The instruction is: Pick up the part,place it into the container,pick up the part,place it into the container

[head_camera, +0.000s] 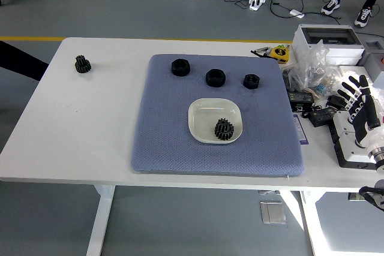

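A white square dish (pixel 215 120) sits on the blue-grey mat (pixel 174 130) with one black gear (pixel 224 129) inside it at its lower right. Three black nut-like parts lie in a row at the mat's far side: left (pixel 180 67), middle (pixel 215 77), right (pixel 251 81). Another black gear (pixel 83 64) rests on the bare table at the far left. My right hand (pixel 355 101) hovers at the table's right edge with fingers spread and nothing in it, well away from the parts. The left arm is out of sight.
Clutter crowds the right side: a white box (pixel 327 39), plastic bags (pixel 312 64), a yellow tape measure (pixel 278 53) and black cables. A dark edge of a person's clothing (pixel 18 58) shows at the far left.
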